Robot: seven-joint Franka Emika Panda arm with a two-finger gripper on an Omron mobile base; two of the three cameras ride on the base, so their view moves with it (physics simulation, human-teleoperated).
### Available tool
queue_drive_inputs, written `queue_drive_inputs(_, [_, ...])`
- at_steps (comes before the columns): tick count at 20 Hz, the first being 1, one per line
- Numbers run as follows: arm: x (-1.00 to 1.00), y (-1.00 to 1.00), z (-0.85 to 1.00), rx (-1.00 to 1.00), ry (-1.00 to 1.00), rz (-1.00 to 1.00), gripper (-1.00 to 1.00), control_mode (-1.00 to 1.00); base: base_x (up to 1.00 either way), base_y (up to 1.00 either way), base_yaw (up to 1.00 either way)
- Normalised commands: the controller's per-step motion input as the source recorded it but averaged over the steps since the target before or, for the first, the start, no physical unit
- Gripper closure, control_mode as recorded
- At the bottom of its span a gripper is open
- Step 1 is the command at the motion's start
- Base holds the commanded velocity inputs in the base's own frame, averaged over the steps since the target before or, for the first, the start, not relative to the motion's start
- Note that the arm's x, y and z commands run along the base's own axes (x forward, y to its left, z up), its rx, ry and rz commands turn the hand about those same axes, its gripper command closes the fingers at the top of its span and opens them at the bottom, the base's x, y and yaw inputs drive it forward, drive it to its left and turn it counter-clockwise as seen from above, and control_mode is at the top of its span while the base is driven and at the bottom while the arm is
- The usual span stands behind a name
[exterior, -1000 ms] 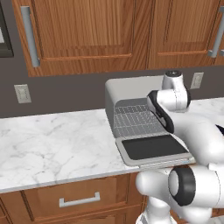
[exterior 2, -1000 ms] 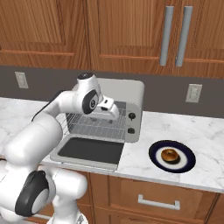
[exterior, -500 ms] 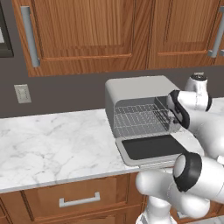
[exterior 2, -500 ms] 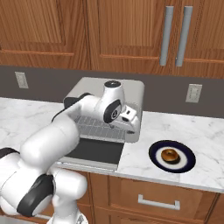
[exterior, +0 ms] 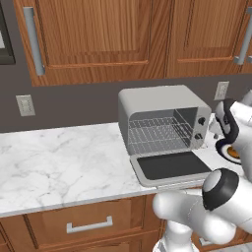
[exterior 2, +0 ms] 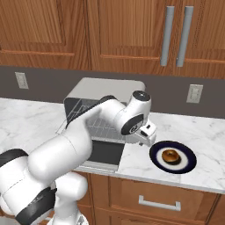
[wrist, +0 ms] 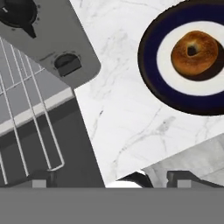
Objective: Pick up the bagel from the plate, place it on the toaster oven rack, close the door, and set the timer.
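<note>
My two-finger gripper hangs with its jaws spread wide and empty above the white marbled worktop, between the grey boxy toaster oven and the round navy-rimmed plate. The small golden-brown bagel lies flat on that plate at the upper right of the hand view, just right of my gripper in the right base view. Nothing stands between us; the oven's grey glass-panelled door lies open flat in front of the silver wire rack.

Golden-brown bagel with darker centre hole. Navy-black rim, white inner band on plate. Silver wire rack. Light-grey door with dark glass. White, grey-veined marble surface. Reddish-brown wood cabinets.
</note>
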Motion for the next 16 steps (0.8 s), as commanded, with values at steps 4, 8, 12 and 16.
queue_drive_inputs(4, [-0.25,-0.48,0.0,0.19,0.0,-0.09,-1.0,-1.0,0.0,0.0,0.0])
queue_drive_inputs(8, [-0.16,-0.44,0.0,0.13,0.0,-0.09,-1.0,-1.0,0.0,0.0,0.0])
queue_drive_inputs(12, [0.0,-0.5,-0.07,0.07,0.0,-0.11,-1.0,-1.0,0.0,0.0,0.0])
queue_drive_inputs(16, [0.0,-0.35,-0.26,0.03,0.0,-0.1,-1.0,-1.0,0.0,0.0,0.0])
